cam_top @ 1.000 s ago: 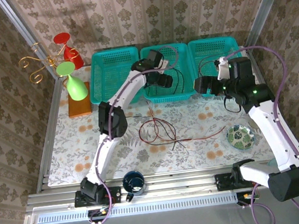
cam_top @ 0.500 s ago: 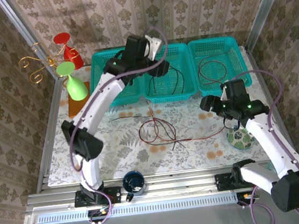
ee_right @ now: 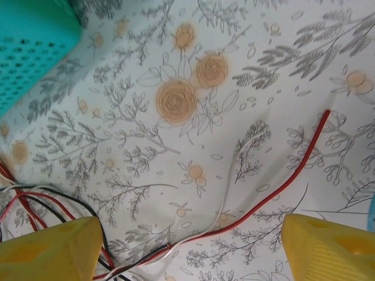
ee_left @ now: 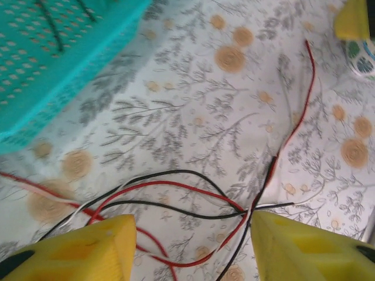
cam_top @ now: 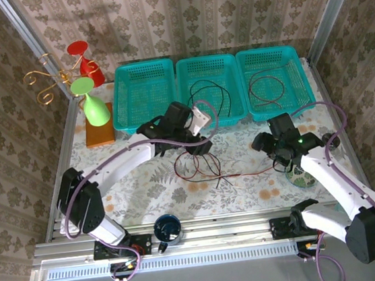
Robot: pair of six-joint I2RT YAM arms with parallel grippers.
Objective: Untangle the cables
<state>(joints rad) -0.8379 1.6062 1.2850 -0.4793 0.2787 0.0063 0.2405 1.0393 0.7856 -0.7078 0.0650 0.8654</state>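
**Table** (cam_top: 111, 183): covered with a flowered cloth, with teal baskets set along the far edge.

**Cables:** The main knot (cam_top: 197, 163) of red, black and pale strands lies loose on the cloth near the centre of the table, in front of the middle basket (cam_top: 229, 117). One red strand (cam_top: 259, 170) runs out of the knot to the right, towards a patterned bowl (cam_top: 299, 176). A black cable (cam_top: 209, 92) lies looped inside the middle basket. A dark red cable (cam_top: 266, 91) lies looped inside the right basket (cam_top: 295, 106).

**Left fingers** (ee_left: 88, 252): spread apart over the knot, gripping nothing. Red and black loops cross the cloth between them and meet at a crossing close to one pad. The strands appear to lie flat on the table below the pads, though the wrist view does not settle how far below.

**Right fingers** (ee_right: 53, 246): spread wide, gripping nothing, over the table to the right of the knot. The red strand, with a pale one alongside part of it, passes over the cloth between them, and its free end lies bare on the table.
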